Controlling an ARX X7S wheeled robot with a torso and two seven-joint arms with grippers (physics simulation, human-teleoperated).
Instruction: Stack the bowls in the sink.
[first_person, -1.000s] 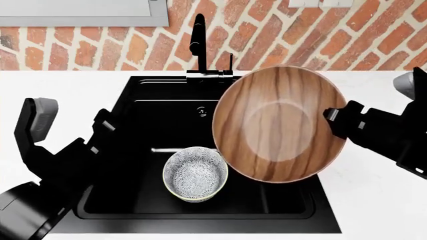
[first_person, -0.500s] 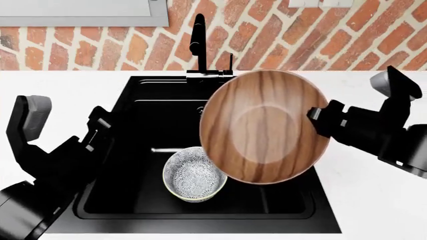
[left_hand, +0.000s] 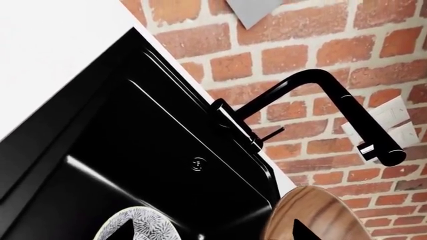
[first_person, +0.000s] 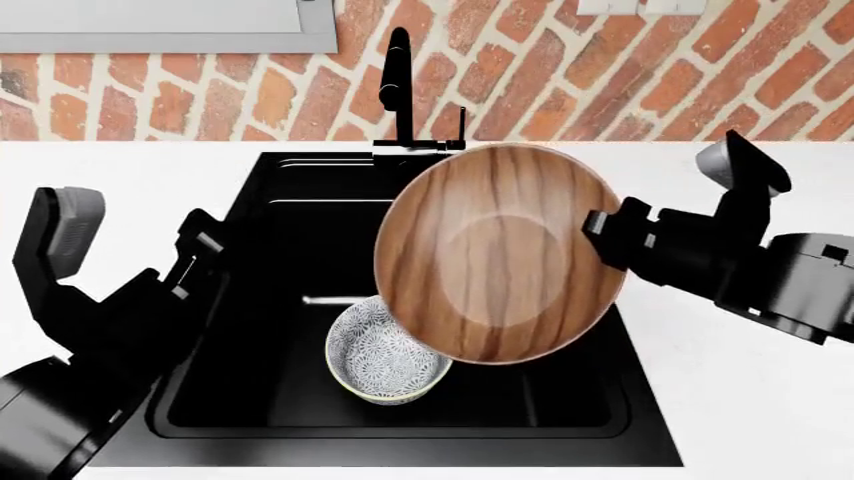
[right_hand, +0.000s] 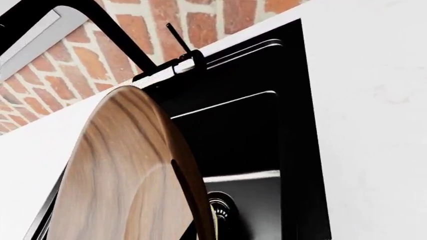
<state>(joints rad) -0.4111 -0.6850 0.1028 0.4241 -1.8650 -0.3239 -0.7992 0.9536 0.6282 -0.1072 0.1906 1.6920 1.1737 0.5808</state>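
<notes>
Right gripper (first_person: 603, 238), clenched on the wooden bowl (first_person: 497, 252) rim, has carried it leftward over the floral bowl (first_person: 387, 352), nearly lined up for stacking.

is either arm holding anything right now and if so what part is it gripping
The right gripper holds the brown wood-grain bowl by its rim, on the side toward that arm. The left gripper holds nothing.

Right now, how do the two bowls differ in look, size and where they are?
The wide shallow brown wood-grain bowl is plainly larger than the smaller, deeper white bowl with grey floral pattern. The wooden bowl is held tilted in the air by the right hand, gripped at its rim; the floral bowl sits upright on the floor of the matte black sink. Both are round and empty.
</notes>
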